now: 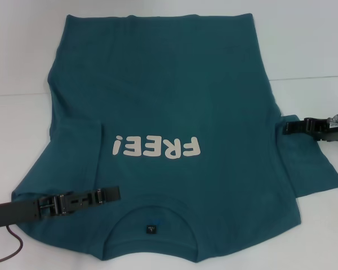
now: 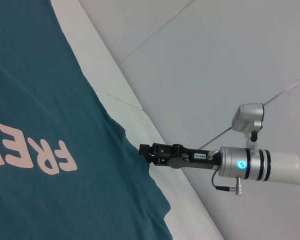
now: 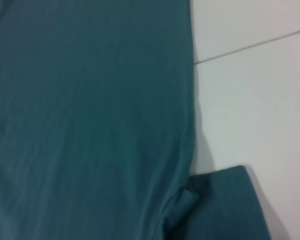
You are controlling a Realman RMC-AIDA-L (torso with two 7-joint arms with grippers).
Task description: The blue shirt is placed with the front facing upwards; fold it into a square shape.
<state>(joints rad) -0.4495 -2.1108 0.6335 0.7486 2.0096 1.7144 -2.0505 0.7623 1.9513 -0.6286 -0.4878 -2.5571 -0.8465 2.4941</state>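
Blue shirt (image 1: 174,101) spread flat, front up, collar nearest the robot.

A dark teal-blue short-sleeved T-shirt with cream "FREE!" lettering (image 1: 158,147) across the chest, just beyond the round collar with its small dark neck label (image 1: 150,229). Left of the lettering, the left sleeve is folded in onto the body; right of it, the other sleeve lies spread outward.

Bright, even light; right wrist view blurred.
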